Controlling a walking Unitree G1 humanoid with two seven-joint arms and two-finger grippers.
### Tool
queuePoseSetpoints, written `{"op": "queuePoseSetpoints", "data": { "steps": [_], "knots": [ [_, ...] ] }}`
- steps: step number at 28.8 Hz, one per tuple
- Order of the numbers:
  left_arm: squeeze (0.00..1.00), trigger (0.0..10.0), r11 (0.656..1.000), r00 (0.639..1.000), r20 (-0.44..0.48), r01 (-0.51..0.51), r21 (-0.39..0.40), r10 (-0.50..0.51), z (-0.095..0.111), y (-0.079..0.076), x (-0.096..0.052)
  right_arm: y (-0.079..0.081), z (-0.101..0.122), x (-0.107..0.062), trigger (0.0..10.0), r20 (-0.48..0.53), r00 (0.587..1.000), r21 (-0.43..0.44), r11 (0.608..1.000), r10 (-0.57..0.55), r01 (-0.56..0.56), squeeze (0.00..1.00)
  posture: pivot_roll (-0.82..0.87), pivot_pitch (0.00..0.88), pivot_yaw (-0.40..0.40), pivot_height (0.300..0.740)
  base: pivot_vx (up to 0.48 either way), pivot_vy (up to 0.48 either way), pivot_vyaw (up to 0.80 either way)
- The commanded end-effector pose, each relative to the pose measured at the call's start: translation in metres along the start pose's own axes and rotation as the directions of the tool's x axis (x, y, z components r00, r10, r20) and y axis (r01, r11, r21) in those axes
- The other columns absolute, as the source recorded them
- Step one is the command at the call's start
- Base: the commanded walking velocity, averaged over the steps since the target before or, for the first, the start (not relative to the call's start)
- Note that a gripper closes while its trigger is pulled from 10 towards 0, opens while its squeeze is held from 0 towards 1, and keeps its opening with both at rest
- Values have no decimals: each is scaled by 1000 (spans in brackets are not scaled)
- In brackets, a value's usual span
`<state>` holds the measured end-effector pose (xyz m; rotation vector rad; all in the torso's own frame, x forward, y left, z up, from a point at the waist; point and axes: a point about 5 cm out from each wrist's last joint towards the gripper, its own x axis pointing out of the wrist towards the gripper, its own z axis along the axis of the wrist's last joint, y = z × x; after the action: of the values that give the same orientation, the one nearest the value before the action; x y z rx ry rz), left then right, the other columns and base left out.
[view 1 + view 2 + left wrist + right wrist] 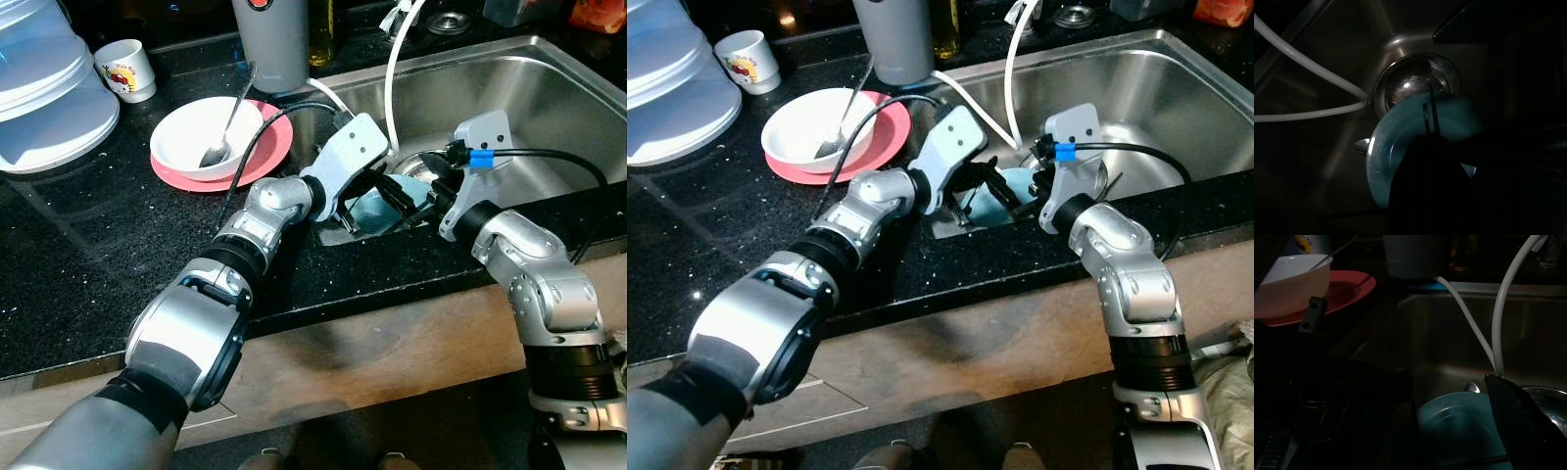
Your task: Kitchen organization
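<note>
Both arms reach over the black counter (88, 255) into the near left corner of the steel sink (549, 108). The left gripper (345, 223) and right gripper (416, 201) meet at 1 blue bowl (372, 208), which sits low in the sink by a round steel bowl. The fingers hide much of the bowl, so I cannot tell if either claw is wide or pinching. 2 white hoses (392, 88) hang into the sink behind. Farther left sit 1 white bowl (201, 132) with 1 spoon (223, 132) on 1 red plate (269, 147), then 1 small cup (127, 69).
</note>
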<state>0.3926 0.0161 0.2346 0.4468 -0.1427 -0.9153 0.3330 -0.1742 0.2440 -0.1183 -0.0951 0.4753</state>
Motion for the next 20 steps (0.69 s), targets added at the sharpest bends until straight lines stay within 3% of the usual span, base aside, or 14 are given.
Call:
{"op": "queuePoseSetpoints", "data": {
  "steps": [1,2,3,4,5,6,7,15,16,20],
  "knots": [
    [439,10000,1000,999,-52,10,-5,-10,-10,2,-4,2,-2,1,10000,-11,1000,2,1000,14,-14,0,14,148,113,740,0,0,0],
    [439,10000,1000,999,-52,10,-5,-10,-10,2,-4,2,-2,1,10000,-11,1000,2,1000,14,-14,0,14,148,113,740,0,0,0],
    [812,10000,1000,998,-55,13,-3,-14,-10,2,-4,2,-2,1,10000,-9,1000,3,1000,13,-13,0,14,148,112,740,0,0,0],
    [812,10000,1000,998,-55,13,-3,-14,-10,2,-4,2,-2,1,10000,-9,1000,3,1000,13,-13,0,14,148,112,740,0,0,0],
    [1000,10000,1000,998,-55,11,-2,-11,-9,3,-4,2,-2,1,10000,-9,1000,3,1000,13,-13,0,14,148,111,740,0,0,0],
    [1000,10000,1000,999,-54,-3,0,3,-8,5,-5,2,-2,2,10000,-8,1000,3,1000,13,-13,0,15,148,110,740,0,0,0],
    [0,10000,999,999,-45,-30,-12,30,-6,10,-6,2,-2,2,10000,-8,1000,2,1000,13,-13,0,15,147,107,740,0,0,0],
    [0,10000,986,990,16,-137,-92,139,11,35,-15,2,-2,3,10000,-8,1000,0,1000,18,-18,0,17,149,101,740,0,0,0],
    [0,10000,977,981,29,-186,-106,190,18,49,-22,3,-2,4,10000,-6,1000,1,1000,19,-19,0,20,148,97,740,0,0,0],
    [0,10000,963,964,22,-265,-57,266,22,70,-38,4,-2,5,10000,-4,1000,3,1000,20,-20,0,24,147,88,740,0,0,0]
  ]
}}
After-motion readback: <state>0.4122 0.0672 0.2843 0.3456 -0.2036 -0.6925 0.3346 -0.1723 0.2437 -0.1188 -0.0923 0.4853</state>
